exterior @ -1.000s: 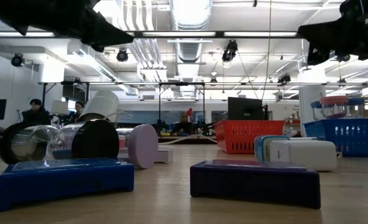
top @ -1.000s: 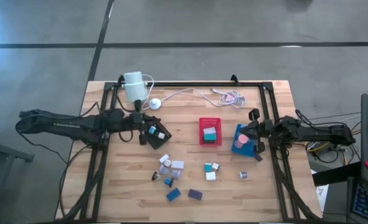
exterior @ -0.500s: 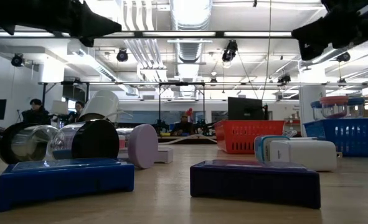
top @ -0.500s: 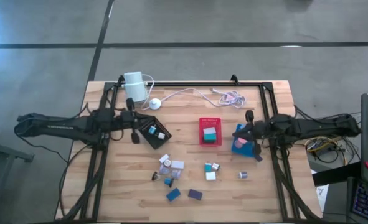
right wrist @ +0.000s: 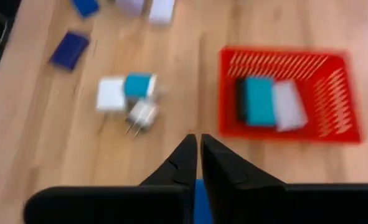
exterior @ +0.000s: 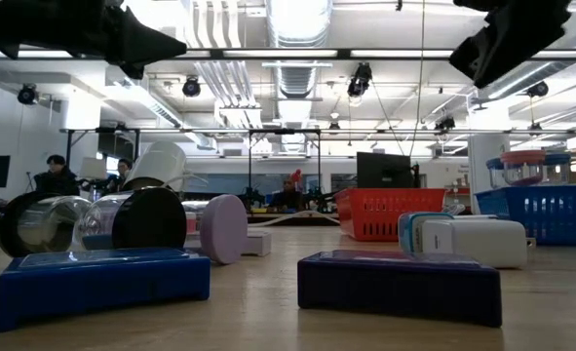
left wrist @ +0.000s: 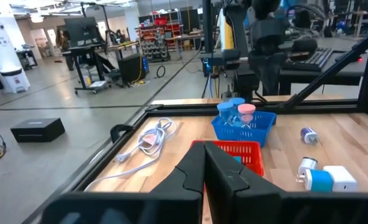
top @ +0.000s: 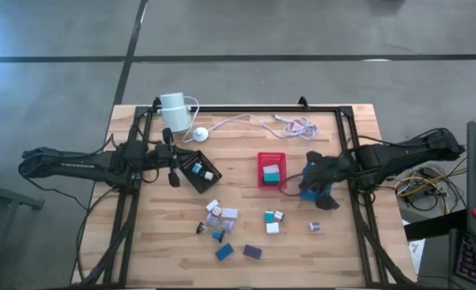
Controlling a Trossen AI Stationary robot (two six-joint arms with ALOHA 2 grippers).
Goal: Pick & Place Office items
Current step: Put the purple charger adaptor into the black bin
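Observation:
The office items lie loose on the near half of the table: a cluster [top: 217, 217], a teal and white group [top: 271, 221], a small cylinder [top: 314, 227], and a blue block [top: 224, 252] beside a purple block [top: 252, 252]. Others sit in the red tray [top: 261, 159], the blue tray [top: 306, 193] and the black tray [top: 191, 179]. My left gripper [top: 173, 179] is shut and empty, hovering just left of the black tray. My right gripper [top: 308, 171] is shut and empty above the blue tray; its wrist view shows the red tray [right wrist: 339, 134] and the teal and white group [right wrist: 124, 93].
A white cylinder [top: 173, 113] stands at the far left, and its white cable [top: 258, 122] runs along the far edge to a coil [top: 298, 126]. A black frame [top: 350, 145] borders the table. Bare wood lies between the trays and the loose pieces.
My left gripper has barely moved, staying beside the black tray. My right gripper has turned and come lower over the blue tray. The pieces have stayed where they were.

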